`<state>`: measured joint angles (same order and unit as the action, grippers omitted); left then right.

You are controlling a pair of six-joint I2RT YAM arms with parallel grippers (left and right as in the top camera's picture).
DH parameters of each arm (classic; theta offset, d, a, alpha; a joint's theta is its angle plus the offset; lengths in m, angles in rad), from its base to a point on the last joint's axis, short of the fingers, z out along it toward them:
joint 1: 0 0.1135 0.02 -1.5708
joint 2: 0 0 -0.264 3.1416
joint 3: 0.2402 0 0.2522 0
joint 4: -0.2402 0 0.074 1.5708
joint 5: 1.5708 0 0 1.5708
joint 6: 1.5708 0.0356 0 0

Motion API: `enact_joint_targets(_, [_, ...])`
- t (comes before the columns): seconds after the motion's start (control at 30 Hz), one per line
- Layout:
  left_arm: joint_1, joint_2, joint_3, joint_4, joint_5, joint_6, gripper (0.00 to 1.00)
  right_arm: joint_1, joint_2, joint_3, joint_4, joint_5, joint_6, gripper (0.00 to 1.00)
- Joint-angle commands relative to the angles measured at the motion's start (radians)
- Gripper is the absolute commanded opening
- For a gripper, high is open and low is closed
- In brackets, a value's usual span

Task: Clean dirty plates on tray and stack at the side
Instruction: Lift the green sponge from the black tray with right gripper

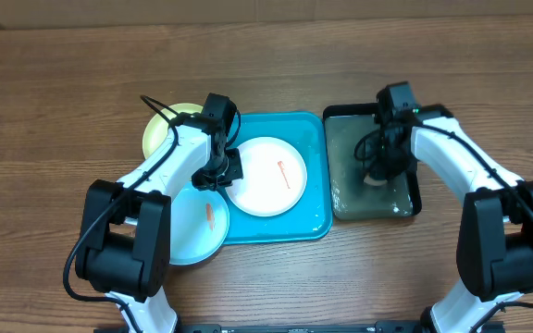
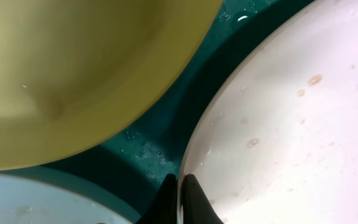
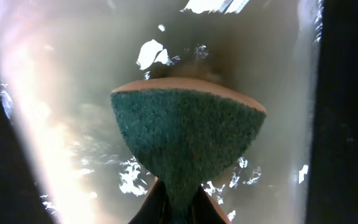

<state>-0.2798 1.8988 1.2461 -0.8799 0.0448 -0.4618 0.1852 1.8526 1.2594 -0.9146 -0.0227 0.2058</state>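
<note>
The tray [image 1: 313, 139] is seen in the middle of the wooden counter [image 1: 63, 92]. The black tray [image 1: 348, 190], filled with murky water, is set just beside it on the right.

The white plate [image 1: 266, 180] lies flat in the tray, marked with an orange smear [image 1: 283, 171]. The yellow plate [image 1: 160, 134] is found at the tray's far left corner, its edge overlapping the tray and the rest out over the counter. The blue plate [image 1: 188, 236] is placed at the near left corner, also overlapping the tray's edge, with an orange smear [image 1: 211, 215] near its right side. Both are partly covered by the left arm.

The left fingers [image 1: 218, 176] are set at the white plate's left rim. In the left wrist view these fingers [image 2: 165, 200] are seen closed on that rim, with the white plate [image 2: 291, 137], spotted with pale droplets, to the right. The yellow plate [image 2: 73, 74] fills the upper left, the blue plate [image 2: 30, 199] shows at the lower left, and wet tray floor [image 2: 166, 124] is seen between them.

The right fingers [image 1: 378, 174] are lowered into the black tray. In the right wrist view the fingers [image 3: 157, 202] are seen pinched on a green-faced sponge [image 3: 188, 137], held over the water [image 3: 73, 93].
</note>
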Motion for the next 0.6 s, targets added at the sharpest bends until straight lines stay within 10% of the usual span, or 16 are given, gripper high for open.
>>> enact_joint_targets(0.0, [0.006, 0.005, 0.019, 0.008, 0.005, 0.012, 0.04, 0.006, -0.005, 0.084, -0.033, -0.005, -0.006, 0.04])
enact_joint_targets(0.57, [0.006, 0.005, 0.019, 0.033, 0.046, -0.059, 0.04, 0.010, -0.005, 0.133, -0.114, -0.005, -0.079, 0.04])
